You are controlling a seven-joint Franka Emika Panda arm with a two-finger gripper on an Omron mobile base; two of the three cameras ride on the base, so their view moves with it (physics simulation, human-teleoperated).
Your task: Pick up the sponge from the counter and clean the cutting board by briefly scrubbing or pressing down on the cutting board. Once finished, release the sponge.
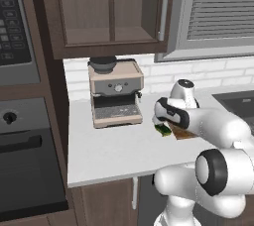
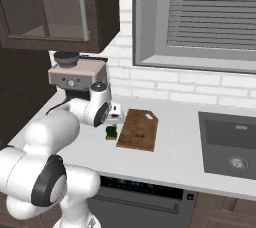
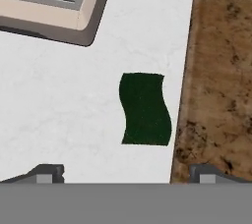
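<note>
The sponge point(image 3: 145, 109), dark green on top, lies flat on the counter point(image 3: 64, 100) just left of the cutting board point(image 3: 216, 80). My gripper point(image 3: 127, 174) hangs open above the sponge, one fingertip to each side and nothing between them. From the right base camera the sponge point(image 2: 110, 132) lies at the left edge of the dark brown board point(image 2: 138, 129), with the gripper point(image 2: 116, 119) right over it. From the left base camera the sponge point(image 1: 162, 130) peeks out under the hand, and a strip of the board point(image 1: 182, 134) shows behind my arm.
A beige coffee machine point(image 1: 115, 93) stands on the counter point(image 1: 114, 150) to the left of the sponge, close to the hand. A sink point(image 2: 232, 144) is set in the counter at the right. Wall cabinets point(image 1: 109, 7) hang above.
</note>
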